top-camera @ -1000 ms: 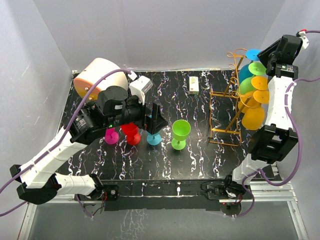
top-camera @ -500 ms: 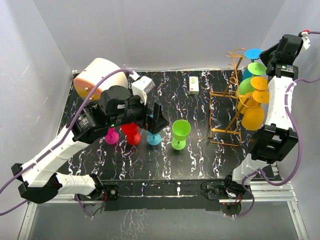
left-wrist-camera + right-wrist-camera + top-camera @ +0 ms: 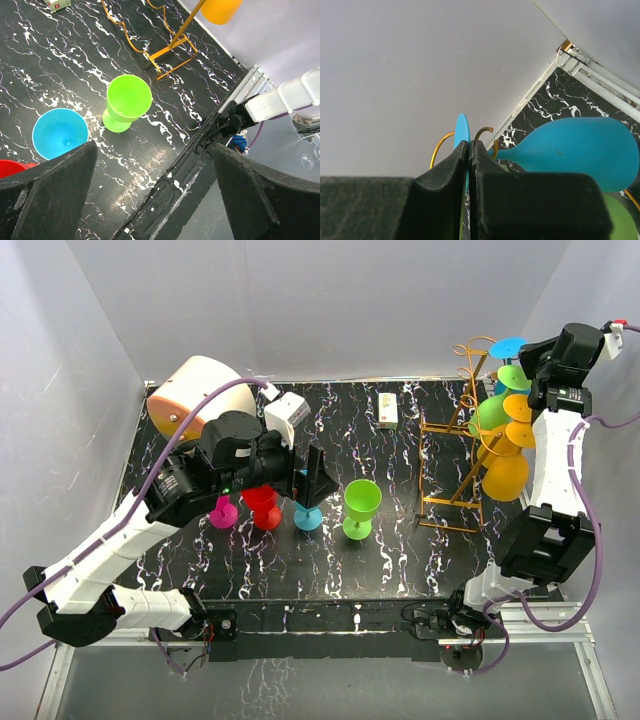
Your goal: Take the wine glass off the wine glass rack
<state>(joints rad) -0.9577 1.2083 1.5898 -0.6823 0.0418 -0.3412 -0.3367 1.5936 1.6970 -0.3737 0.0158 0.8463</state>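
While the right arm stretches up at 2 o'clock, right gripper (image 3: 470, 145) pinches the blue wine glass (image 3: 570, 150) foot atop the wine glass rack (image 3: 450, 455); the pinch shows in the wrist view only. Left gripper (image 3: 154, 150) gapes wide, empty.

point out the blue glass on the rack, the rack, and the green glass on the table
blue glass on the rack (image 3: 575, 150), right wrist view, its bowl
wine glass rack (image 3: 420, 470), top view, left upright wire
green glass on the table (image 3: 129, 96), left wrist view, its bowl
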